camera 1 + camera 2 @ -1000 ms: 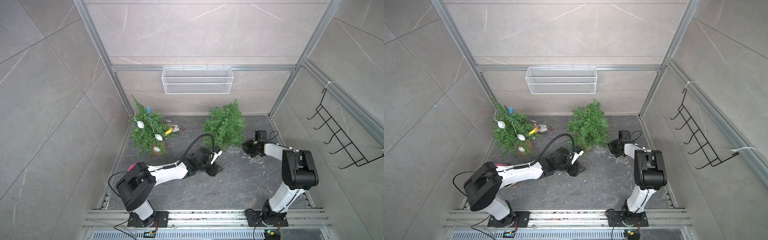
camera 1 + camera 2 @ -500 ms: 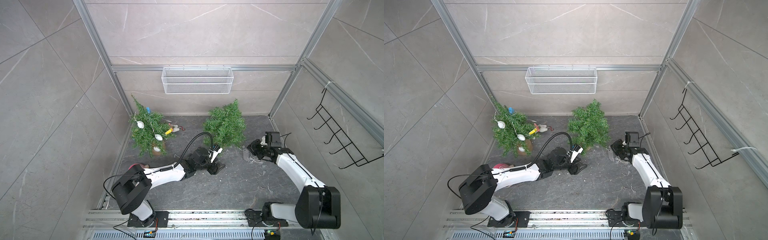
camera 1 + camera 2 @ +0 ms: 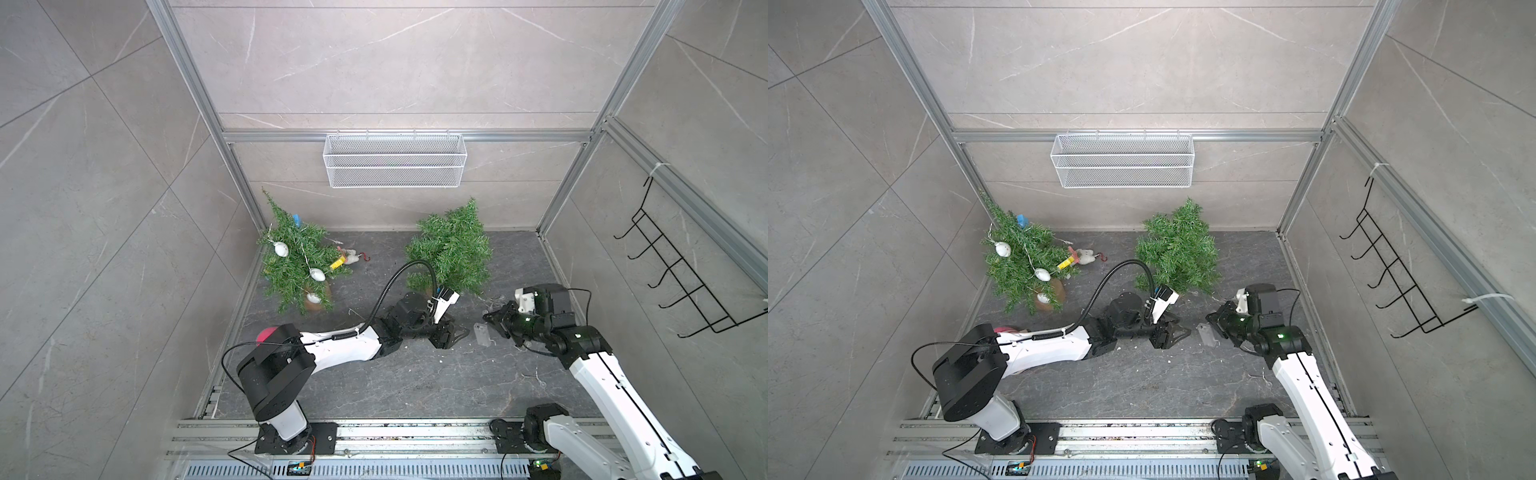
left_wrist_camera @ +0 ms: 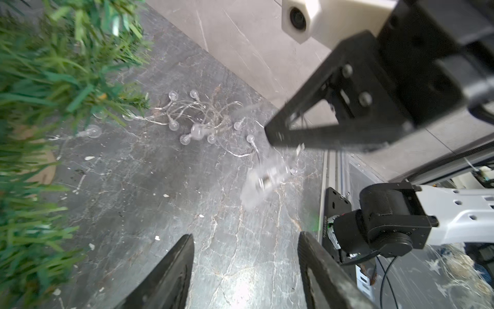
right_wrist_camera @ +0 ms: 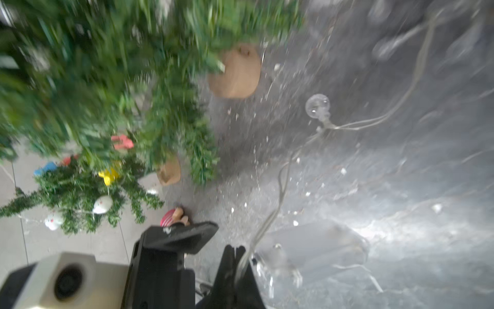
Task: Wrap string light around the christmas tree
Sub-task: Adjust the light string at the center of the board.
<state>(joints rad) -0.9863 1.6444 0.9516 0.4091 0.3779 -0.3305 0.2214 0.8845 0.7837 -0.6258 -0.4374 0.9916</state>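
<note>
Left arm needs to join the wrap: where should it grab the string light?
Probably the clear battery box, across its flat sides, approached from the open left gripper straight ahead: it is rigid, unlike the thin wire that the right gripper pinches and the tangled bulbs beyond.

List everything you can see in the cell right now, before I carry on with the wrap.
bare tree: one, green, rear middle of floor
decorated tree: one, green with white, blue and yellow ornaments, rear left corner
string light: one, clear bulbs on thin wire, heaped on floor beside bare tree
battery box: one, clear, between the two pincers, blurred
loose ornaments: small cluster, pink and white, floor beside decorated tree
round ornament: one, red-pink, floor by left arm
wire basket: one, white, back wall
hook rack: one, black, right wall
left pincer: open, empty, well above floor
right pincer: shut on string light's wire
</note>
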